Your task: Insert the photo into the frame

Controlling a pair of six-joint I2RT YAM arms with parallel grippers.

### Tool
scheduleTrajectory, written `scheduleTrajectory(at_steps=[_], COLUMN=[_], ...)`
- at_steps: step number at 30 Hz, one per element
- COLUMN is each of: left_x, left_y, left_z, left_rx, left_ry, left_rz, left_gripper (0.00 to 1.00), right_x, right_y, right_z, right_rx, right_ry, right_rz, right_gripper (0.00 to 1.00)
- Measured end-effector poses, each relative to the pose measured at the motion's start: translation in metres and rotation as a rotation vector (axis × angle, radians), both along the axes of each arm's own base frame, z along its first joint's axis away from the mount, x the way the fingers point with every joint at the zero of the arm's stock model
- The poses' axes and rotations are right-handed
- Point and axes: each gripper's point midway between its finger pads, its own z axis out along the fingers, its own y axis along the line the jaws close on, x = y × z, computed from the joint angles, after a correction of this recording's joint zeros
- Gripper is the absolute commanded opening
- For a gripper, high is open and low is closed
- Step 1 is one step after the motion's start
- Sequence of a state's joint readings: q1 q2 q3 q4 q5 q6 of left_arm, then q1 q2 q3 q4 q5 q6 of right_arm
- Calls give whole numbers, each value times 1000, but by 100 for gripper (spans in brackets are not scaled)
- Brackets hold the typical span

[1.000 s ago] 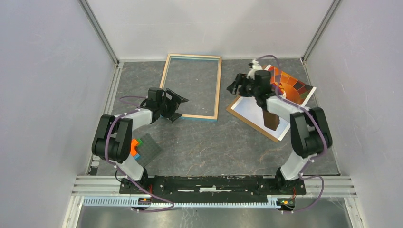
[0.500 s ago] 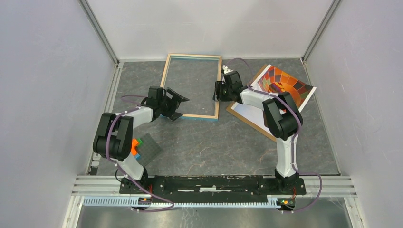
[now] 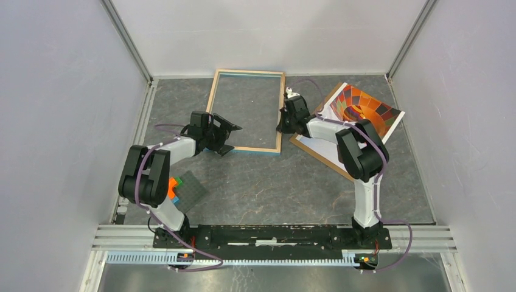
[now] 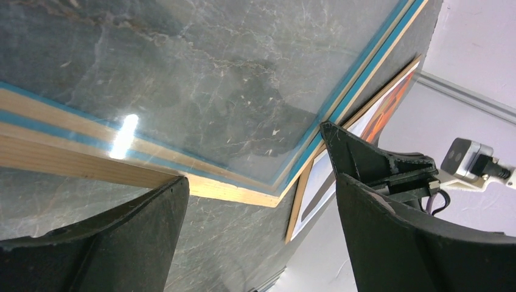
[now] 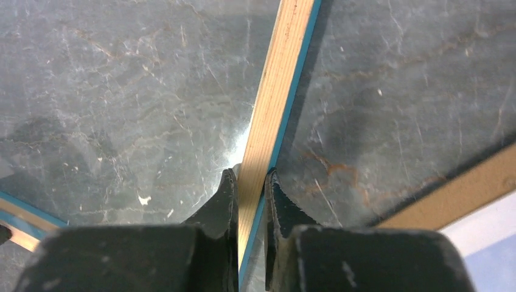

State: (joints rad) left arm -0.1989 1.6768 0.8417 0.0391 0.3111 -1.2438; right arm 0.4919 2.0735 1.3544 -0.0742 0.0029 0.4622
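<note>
The right gripper (image 5: 249, 182) has its jaws drawn in almost together, pinching the thin wooden side rail of the frame (image 5: 277, 91) from both faces, with the rail running straight away from the tips. The step looks like taking hold of the frame to shift or tilt it. Doing it well probably means keeping the bite square on the wood, off the clear pane, and moving slowly so the narrow rail does not twist out. Just outward of these jaws is bare worktop (image 5: 395, 91), then the brown board (image 5: 462, 188) with the photo (image 3: 365, 109) lying face up on it, near but untouched. The left gripper (image 3: 237, 139) has its jaws spread wide and empty, straddling the frame's near corner.
</note>
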Motion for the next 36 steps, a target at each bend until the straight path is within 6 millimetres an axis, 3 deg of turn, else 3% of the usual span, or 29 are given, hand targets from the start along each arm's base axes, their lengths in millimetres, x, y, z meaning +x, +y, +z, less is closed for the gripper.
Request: scheduleTrajectory(at_steps=[13, 19, 21, 25, 29, 33, 36], left_x=[-37, -70, -77, -91, -102, -82, -60], left_y=[1, 2, 3, 9, 38, 69, 82], left_z=[0, 0, 1, 2, 10, 46, 66], left_rx=[23, 51, 62, 104, 263, 427, 499], left_ry=[-18, -23, -24, -32, -63, -139, -201], left_rz=[-6, -46, -67, -100, -114, -71, -40], left_gripper=[100, 100, 100, 100, 100, 97, 85], right_x=[-60, -90, -97, -108, -123, -134, -140], right_y=[-21, -33, -37, -46, -57, -63, -64], right_z=[-1, -1, -1, -1, -1, 3, 8], right_rx=[18, 16, 12, -13, -96, -168, -210], right_ry=[-43, -33, -27, -19, -6, -9, -20], right_rz=[-15, -3, -1, 9, 78, 158, 203], right_gripper=[4, 7, 13, 37, 59, 69, 75])
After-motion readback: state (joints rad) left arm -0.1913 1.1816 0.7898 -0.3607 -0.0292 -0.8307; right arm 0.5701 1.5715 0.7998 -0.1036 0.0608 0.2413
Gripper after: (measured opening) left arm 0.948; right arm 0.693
